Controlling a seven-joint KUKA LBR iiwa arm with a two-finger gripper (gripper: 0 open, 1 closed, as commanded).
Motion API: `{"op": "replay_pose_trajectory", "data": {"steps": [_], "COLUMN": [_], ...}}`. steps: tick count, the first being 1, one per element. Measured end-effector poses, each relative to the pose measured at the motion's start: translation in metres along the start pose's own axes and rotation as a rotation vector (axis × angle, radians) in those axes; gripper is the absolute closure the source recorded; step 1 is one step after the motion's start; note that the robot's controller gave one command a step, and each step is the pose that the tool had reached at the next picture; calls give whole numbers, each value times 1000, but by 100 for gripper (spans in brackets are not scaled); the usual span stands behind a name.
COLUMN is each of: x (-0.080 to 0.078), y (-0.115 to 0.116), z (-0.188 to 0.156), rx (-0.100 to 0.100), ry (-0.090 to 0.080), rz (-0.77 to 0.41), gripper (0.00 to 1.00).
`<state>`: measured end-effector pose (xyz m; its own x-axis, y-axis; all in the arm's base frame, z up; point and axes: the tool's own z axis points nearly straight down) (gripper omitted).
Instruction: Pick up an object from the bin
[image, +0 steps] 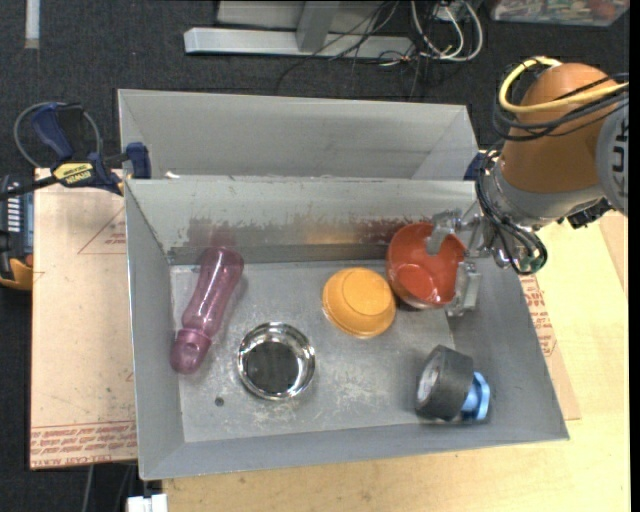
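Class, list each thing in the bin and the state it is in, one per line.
Pink bottle: lying on its side.
Steel bowl: upright, opening upward.
Orange bowl: sitting flat, mid-bin.
Red cup: tipped over, back right.
Grey tape roll: leaning on blue object.
Gripper: low beside the red cup.

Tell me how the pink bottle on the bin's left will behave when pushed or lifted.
The translucent pink plastic bottle lies on its side, so a sideways push would probably roll it. It looks empty, likely light. Its smooth rounded body may slip when gripped.
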<state>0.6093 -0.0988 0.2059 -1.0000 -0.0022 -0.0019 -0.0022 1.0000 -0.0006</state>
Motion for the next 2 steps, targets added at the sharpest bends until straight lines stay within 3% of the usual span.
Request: {"op": "replay_pose_trajectory", "data": {"steps": [1, 2], "x": [0, -15], "y": [0, 23], "z": [0, 54], "rx": [0, -2], "ry": [0, -1], "rz": [0, -154], "gripper": [0, 0]}}
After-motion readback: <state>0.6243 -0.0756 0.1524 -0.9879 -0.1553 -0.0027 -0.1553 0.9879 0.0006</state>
